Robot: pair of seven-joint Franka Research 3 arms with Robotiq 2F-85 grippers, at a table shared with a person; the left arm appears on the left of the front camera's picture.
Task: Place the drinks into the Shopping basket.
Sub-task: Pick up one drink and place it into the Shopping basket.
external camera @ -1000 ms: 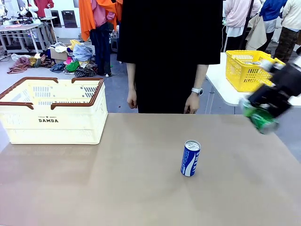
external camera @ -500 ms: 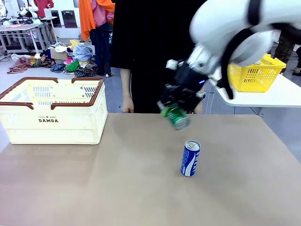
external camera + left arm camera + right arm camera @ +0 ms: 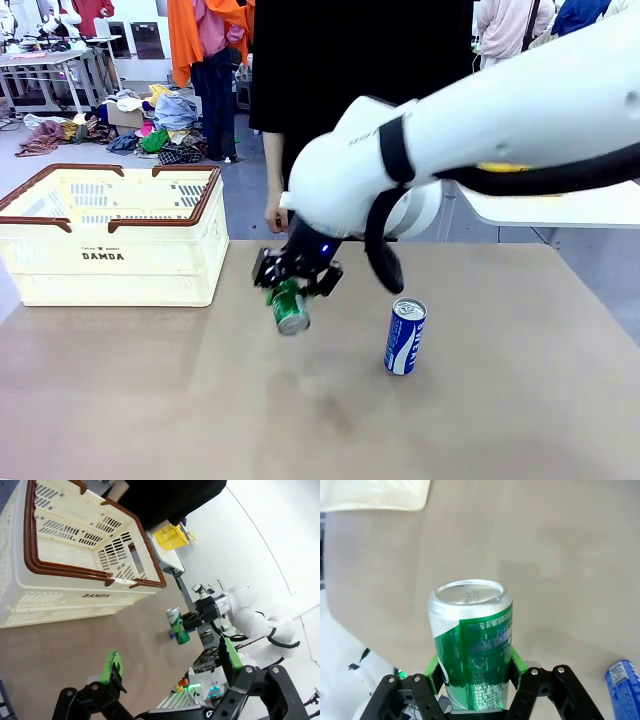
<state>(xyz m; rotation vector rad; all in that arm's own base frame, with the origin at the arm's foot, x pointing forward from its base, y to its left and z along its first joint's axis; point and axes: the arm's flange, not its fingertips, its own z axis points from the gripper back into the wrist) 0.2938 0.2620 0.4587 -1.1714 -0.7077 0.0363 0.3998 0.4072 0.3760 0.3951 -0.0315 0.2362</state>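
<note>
Green can [image 3: 472, 645]: clamped between the green pads of the right gripper [image 3: 291, 290], gripped around the lower body, silver top poking out past the fingertips. Held tilted and clear of the table [image 3: 480, 400], with a faint shadow on the tabletop beneath.

Blue can [image 3: 405, 337]: upright on the table, off to one side of the right fingers and apart from them, silver top up. Seen at the lower right corner of the right wrist view.

Shopping basket [image 3: 110, 262]: cream-white, slotted, with brown rim and handles and "DAMDA" printed on the side. Standing on the table on the other side of the right fingers from the blue can, well apart from them. Nothing visible inside in the left wrist view.

Left gripper [image 3: 169, 656]: fingers spread wide, nothing between them. Shopping basket ahead of the fingertips and to one side; green can and right gripper farther off beyond them.

Person: in black at the far side of the table, one hand [image 3: 277, 212] hanging down behind the right arm.

Yellow basket [image 3: 171, 536]: on a separate white table beyond.
</note>
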